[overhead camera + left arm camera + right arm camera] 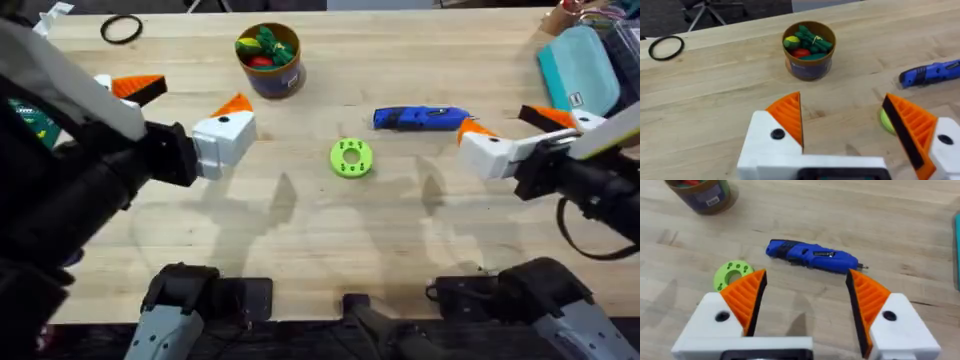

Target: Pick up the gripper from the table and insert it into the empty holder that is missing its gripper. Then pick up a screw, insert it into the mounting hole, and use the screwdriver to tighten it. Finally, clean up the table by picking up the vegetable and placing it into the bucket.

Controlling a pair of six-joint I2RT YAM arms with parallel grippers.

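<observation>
The bucket stands at the back of the table, with the dark green vegetable lying inside it among other toy foods. Right of centre lies the blue screwdriver. My left gripper hovers open and empty, left of the bucket. My right gripper is open and empty too, just right of the screwdriver's end. In the left wrist view the vegetable rests in the bucket beyond my left gripper. The right wrist view has the screwdriver beyond my right gripper. The loose gripper, holder and screw are out of view.
A lime-green disc with holes lies at the table's centre. A black ring sits at the back left. A teal case occupies the back right corner. Bare wood stretches along the front of the table.
</observation>
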